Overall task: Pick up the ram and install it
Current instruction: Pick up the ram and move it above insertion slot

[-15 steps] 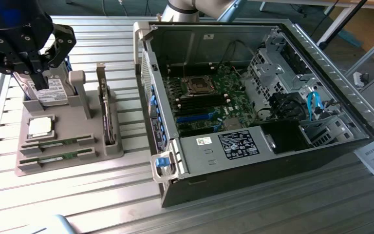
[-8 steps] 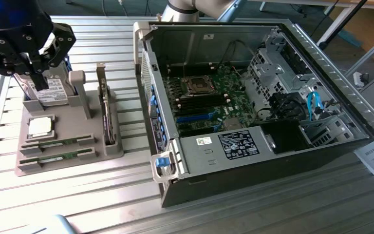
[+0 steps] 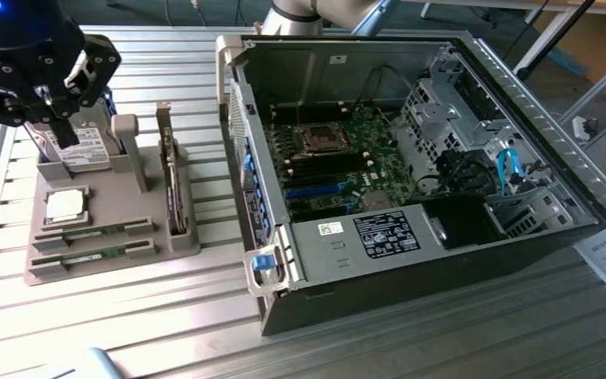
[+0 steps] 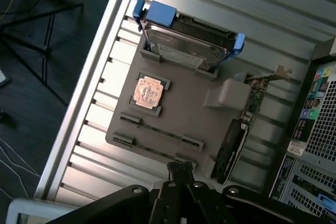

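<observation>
Two green ram sticks lie side by side in slots at the near end of a grey holder tray (image 3: pixel 114 207): one ram (image 3: pixel 92 234) (image 4: pixel 160 128) and its twin (image 3: pixel 91 254) (image 4: pixel 157 148). My black gripper (image 3: pixel 64 133) (image 4: pixel 180 169) hangs high over the tray's near end, by the ram sticks. Its fingers are shut together with nothing between them. The open computer case (image 3: pixel 409 158) lies at the exterior view's right, with the motherboard (image 3: pixel 330 162) exposed inside.
The tray also carries a square processor chip (image 3: pixel 64 204) (image 4: pixel 148 91), the hard drive (image 4: pixel 186 45) with blue clips, and an upright expansion card (image 3: pixel 174 185) (image 4: pixel 233 142). Everything rests on a ribbed metal table (image 3: pixel 155 316). A cable stand and floor lie beyond the table edge (image 4: pixel 79 103).
</observation>
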### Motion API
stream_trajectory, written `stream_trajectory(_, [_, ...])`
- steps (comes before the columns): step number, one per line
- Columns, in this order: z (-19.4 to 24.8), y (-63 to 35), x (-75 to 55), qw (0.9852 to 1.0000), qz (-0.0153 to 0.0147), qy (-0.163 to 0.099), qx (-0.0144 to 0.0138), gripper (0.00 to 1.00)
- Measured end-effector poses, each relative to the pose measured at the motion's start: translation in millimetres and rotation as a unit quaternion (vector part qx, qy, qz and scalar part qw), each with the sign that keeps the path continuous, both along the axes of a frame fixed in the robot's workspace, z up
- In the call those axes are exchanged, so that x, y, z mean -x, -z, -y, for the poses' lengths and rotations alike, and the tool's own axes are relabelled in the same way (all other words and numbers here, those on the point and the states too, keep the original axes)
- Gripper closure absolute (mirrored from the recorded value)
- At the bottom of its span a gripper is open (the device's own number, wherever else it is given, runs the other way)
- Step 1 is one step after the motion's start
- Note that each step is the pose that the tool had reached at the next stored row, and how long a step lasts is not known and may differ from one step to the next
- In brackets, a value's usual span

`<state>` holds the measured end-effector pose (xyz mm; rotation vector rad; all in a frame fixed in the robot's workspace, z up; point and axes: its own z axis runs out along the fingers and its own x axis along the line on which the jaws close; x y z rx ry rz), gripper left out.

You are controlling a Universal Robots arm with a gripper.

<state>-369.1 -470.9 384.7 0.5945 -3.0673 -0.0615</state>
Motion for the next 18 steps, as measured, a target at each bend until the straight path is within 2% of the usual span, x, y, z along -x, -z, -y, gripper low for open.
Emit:
stream_trajectory(7, [0.0, 0.4, 0.0, 0.9992, 0.0000, -0.041, 0.0000, 0.89])
stream_trajectory(9, [0.0, 0.6, 0.0, 0.9982, 0.0000, -0.061, 0.0000, 0.89])
stream_trajectory(13, [0.0, 0.8, 0.0, 0.9964, 0.0000, -0.085, 0.0000, 0.89])
stream_trajectory(16, [0.0, 1.0, 0.0, 0.9936, 0.0000, -0.113, 0.0000, 0.89])
stream_trajectory(18, [0.0, 1.2, 0.0, 0.9912, 0.0000, -0.132, 0.0000, 0.89])
